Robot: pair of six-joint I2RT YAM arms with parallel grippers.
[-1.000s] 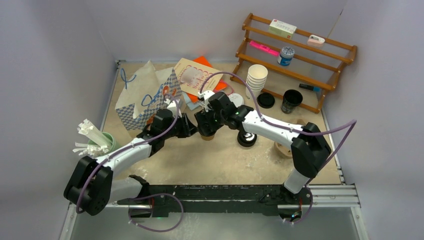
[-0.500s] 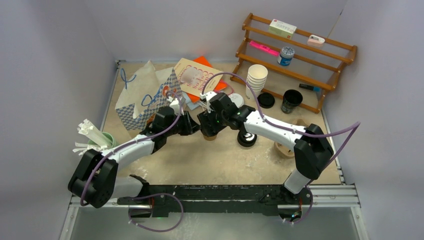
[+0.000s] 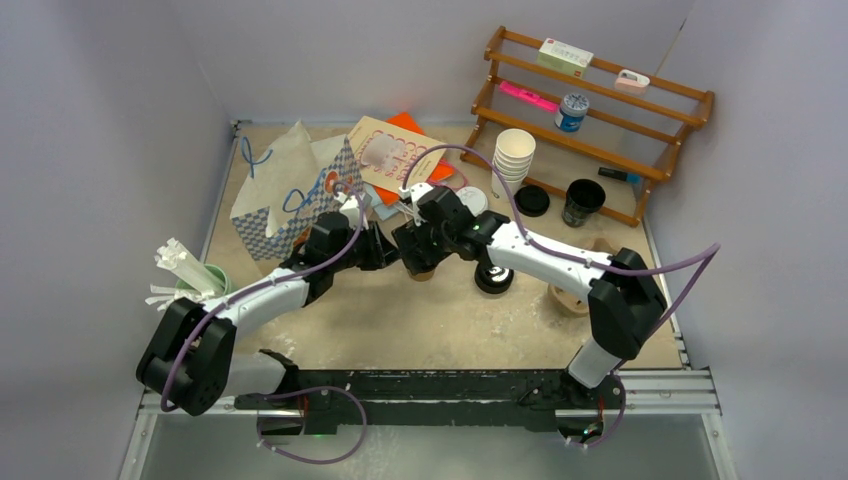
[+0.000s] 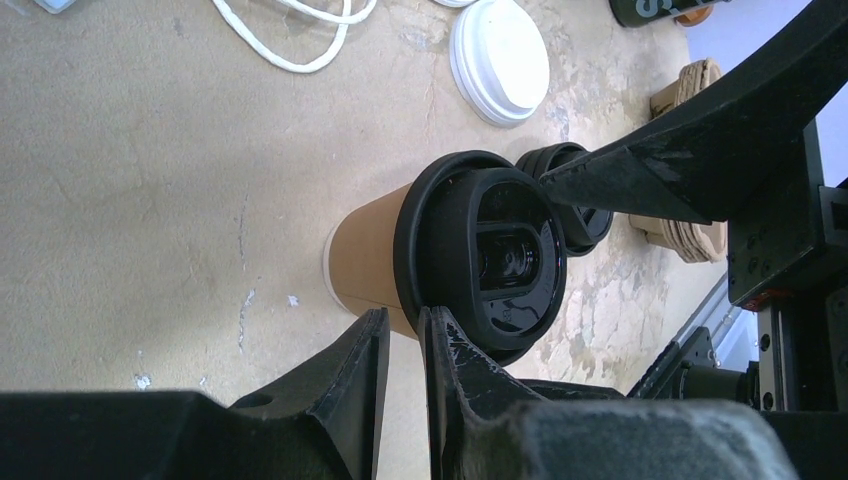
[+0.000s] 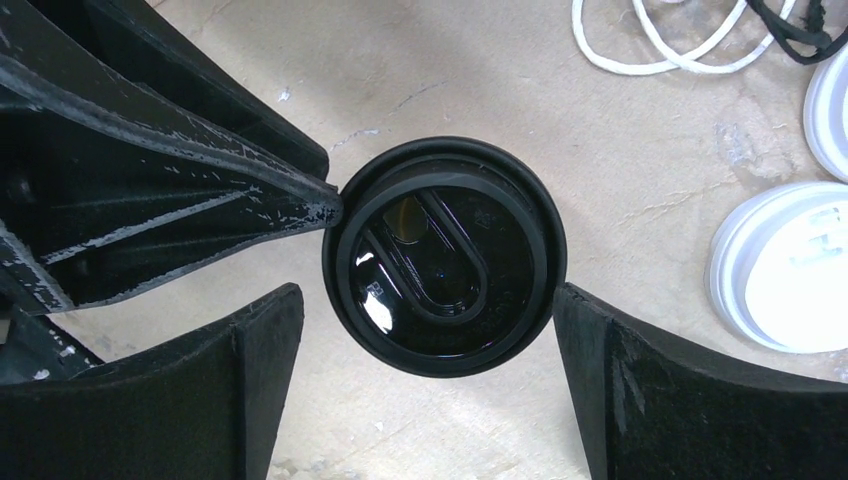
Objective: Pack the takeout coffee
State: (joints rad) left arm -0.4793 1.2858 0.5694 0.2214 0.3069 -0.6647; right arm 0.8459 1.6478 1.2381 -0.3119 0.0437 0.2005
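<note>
Overhead view, bottom edge: both arm bases sit on the near rail. The left arm (image 3: 255, 298) runs to centre from lower left, the right arm (image 3: 545, 258) from lower right. At the left edge of the table (image 3: 400, 320), beside the left arm: a green cup of white sticks (image 3: 190, 275). Lower right of centre: a cardboard carrier (image 3: 565, 298), partly under the right arm. Centre of frame: brown paper cup (image 4: 365, 265), upright on the table, black lid (image 5: 445, 270) seated on it. The right tool (image 5: 428, 290) is directly above it, fingers wide apart, one on each side of the lid and clear of it, with table showing in both gaps. The left tool (image 4: 405, 315) comes in from the left of the cup, fingers almost together with a thin slit between them, tips against the lid rim; cannot tell whether they pinch the rim. Just right of the brown cup: a small stack of loose black lids, lying on the table, near but apart. Beyond these: white lids (image 5: 790, 265) flat on the table and a looped white cord (image 5: 660, 55). Upper left: blue-checked paper bag (image 3: 300, 200). Upper centre: printed booklets (image 3: 385, 150). Upper right: a stack of lidless white cups (image 3: 513, 155), a loose black lid (image 3: 532, 200), an open black cup (image 3: 582, 200), then a wooden rack (image 3: 705, 105) by the back wall.
</note>
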